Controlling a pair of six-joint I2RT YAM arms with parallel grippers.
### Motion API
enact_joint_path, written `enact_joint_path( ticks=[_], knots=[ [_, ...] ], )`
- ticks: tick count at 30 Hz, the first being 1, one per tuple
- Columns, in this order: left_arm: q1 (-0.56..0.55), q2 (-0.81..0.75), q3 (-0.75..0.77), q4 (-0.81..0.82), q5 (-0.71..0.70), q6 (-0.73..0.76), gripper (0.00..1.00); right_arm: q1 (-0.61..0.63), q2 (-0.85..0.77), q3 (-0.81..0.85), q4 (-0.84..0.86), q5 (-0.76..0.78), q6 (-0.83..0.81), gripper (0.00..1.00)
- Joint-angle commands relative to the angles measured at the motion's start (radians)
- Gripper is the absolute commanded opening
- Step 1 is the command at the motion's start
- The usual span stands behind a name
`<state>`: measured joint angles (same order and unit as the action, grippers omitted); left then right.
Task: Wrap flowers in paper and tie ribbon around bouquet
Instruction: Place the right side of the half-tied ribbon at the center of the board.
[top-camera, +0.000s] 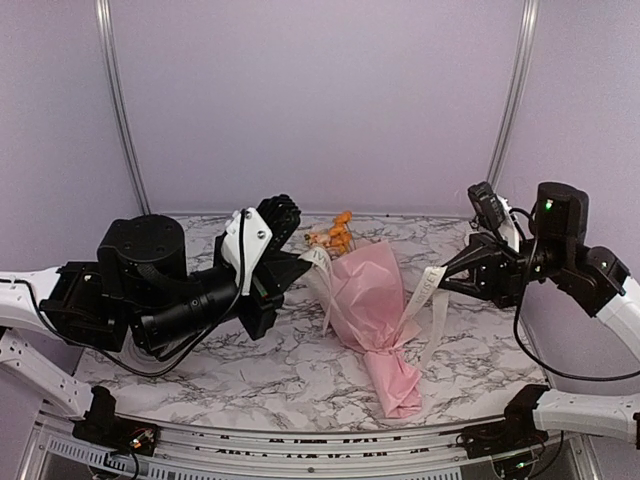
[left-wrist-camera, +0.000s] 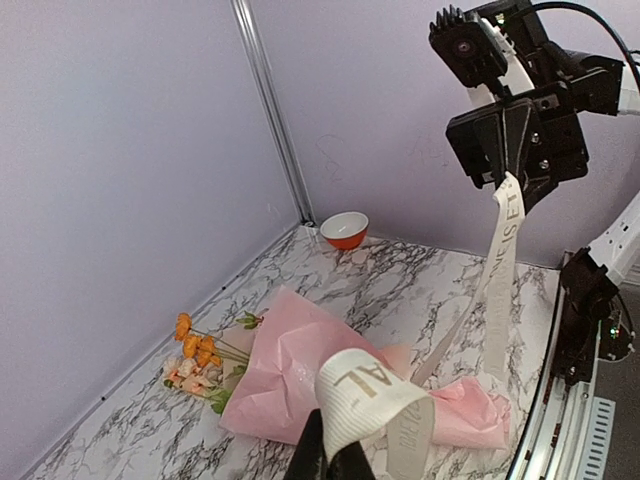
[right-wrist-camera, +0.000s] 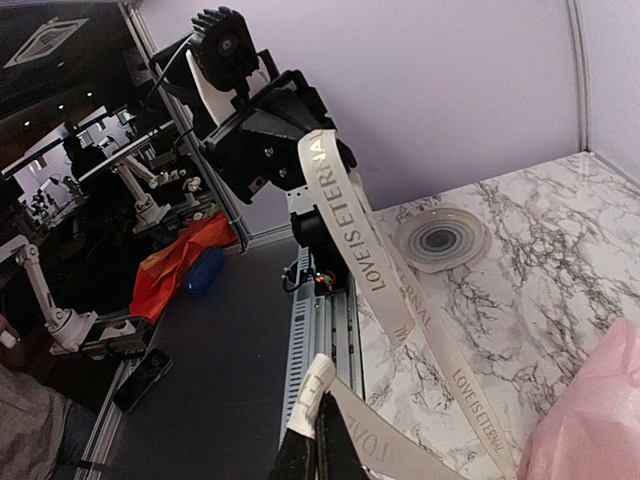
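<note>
Both claws pinched tight on the ribbon (left-wrist-camera: 500, 260). My left claw (top-camera: 312, 262) grips one end, high above the table. My right claw (top-camera: 445, 272) holds the other end. The bouquet lies on the table (top-camera: 200, 370) between them.

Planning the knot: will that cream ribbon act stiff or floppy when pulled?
Probably floppy: the ribbon hangs slack from the right gripper and loops over the left gripper. Likely light; it lies limply against the bouquet.
</note>
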<state>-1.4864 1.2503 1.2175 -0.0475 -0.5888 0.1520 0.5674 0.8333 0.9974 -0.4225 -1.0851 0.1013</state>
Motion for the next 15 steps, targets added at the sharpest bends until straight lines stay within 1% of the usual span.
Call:
enact_joint_path(
  ticks=[1,3,4,6,7,8,9,10,12,13,14,15],
  knots=[
    [-0.055,-0.084,-0.036,0.044,-0.005,0.033,0.0,0.003,-0.063,0.003,-0.085,-0.072,-0.041,0.0],
    [-0.054,-0.141,-0.061,0.06,-0.045,0.002,0.0,0.003,-0.074,0.018,-0.153,0.153,-0.052,0.0],
    [-0.054,-0.169,-0.072,0.068,-0.103,-0.013,0.0,0.003,-0.072,0.023,-0.192,0.268,-0.047,0.0],
    [-0.054,-0.226,-0.102,0.078,-0.23,-0.041,0.0,-0.002,-0.043,0.02,-0.228,0.536,0.008,0.0],
    [-0.053,-0.252,-0.121,0.084,-0.293,-0.056,0.0,-0.01,-0.014,0.018,-0.251,0.694,0.048,0.0],
    [-0.051,-0.276,-0.147,0.087,-0.342,-0.069,0.0,-0.025,0.021,0.015,-0.277,0.827,0.08,0.0],
    [-0.049,-0.296,-0.161,0.086,-0.366,-0.082,0.0,-0.045,0.058,0.012,-0.306,0.925,0.104,0.0],
    [-0.048,-0.311,-0.174,0.083,-0.367,-0.1,0.0,-0.073,0.105,0.002,-0.327,0.995,0.116,0.0],
    [-0.048,-0.326,-0.194,0.08,-0.322,-0.132,0.0,-0.115,0.146,-0.039,-0.335,1.103,0.121,0.0],
    [-0.048,-0.321,-0.201,0.078,-0.292,-0.146,0.0,-0.137,0.165,-0.054,-0.338,1.15,0.139,0.03],
    [-0.048,-0.308,-0.203,0.08,-0.264,-0.156,0.0,-0.163,0.184,-0.062,-0.342,1.125,0.139,0.12],
    [-0.048,-0.288,-0.202,0.079,-0.239,-0.161,0.0,-0.178,0.197,-0.068,-0.341,1.108,0.132,0.26]
  ],
)
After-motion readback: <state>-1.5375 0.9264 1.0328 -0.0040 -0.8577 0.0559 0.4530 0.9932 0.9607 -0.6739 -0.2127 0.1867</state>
